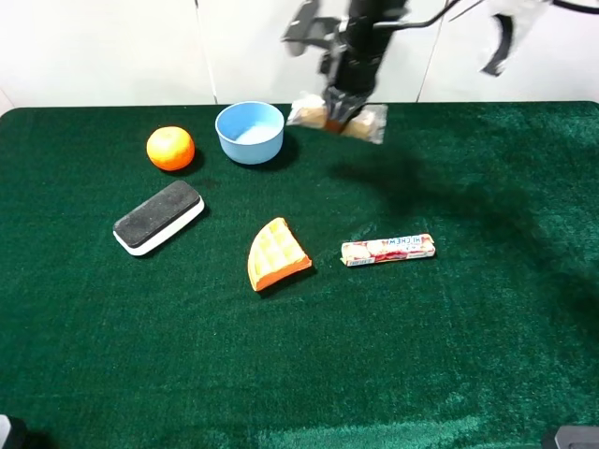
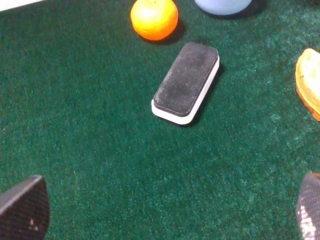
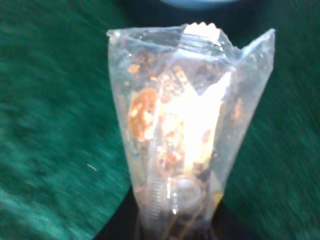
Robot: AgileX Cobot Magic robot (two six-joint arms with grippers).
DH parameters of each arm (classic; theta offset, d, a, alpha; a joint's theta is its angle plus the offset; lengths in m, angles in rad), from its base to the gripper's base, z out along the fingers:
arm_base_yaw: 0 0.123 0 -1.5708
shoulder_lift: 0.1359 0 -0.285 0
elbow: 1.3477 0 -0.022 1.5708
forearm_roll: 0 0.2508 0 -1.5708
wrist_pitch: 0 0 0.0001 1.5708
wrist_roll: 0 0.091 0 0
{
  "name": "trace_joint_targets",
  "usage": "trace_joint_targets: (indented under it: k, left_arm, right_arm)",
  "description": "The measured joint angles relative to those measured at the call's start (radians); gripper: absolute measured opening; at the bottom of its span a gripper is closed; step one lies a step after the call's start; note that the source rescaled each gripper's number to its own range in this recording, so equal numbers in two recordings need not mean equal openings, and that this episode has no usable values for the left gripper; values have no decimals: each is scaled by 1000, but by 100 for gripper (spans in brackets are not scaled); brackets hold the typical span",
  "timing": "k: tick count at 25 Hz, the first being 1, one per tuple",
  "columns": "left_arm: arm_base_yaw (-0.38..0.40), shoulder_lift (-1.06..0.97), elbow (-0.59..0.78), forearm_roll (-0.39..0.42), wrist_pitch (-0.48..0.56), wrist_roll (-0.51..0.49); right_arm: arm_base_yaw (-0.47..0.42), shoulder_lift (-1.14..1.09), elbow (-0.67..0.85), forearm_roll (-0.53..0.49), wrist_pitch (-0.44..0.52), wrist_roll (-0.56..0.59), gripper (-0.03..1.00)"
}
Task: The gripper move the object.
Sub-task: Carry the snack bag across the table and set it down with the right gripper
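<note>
We see the gripper [image 1: 344, 110] clamped on the middle of the object [image 1: 371, 123], lifted over the far side of the table [image 1: 468, 327] near the bowl [image 1: 249, 150], and we fear the smooth wrapper can slip out and fall.

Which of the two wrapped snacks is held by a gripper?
The clear-wrapped snack bar, clamped in the right gripper; the printed candy stick lies free on the table.
</note>
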Motion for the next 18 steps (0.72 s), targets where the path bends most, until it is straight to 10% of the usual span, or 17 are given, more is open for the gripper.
trace_joint_targets:
  k: [18]
  left_arm:
    - [0,0,0,0,0,0]
  right_arm:
    - [470,0,0,4,23,52,0]
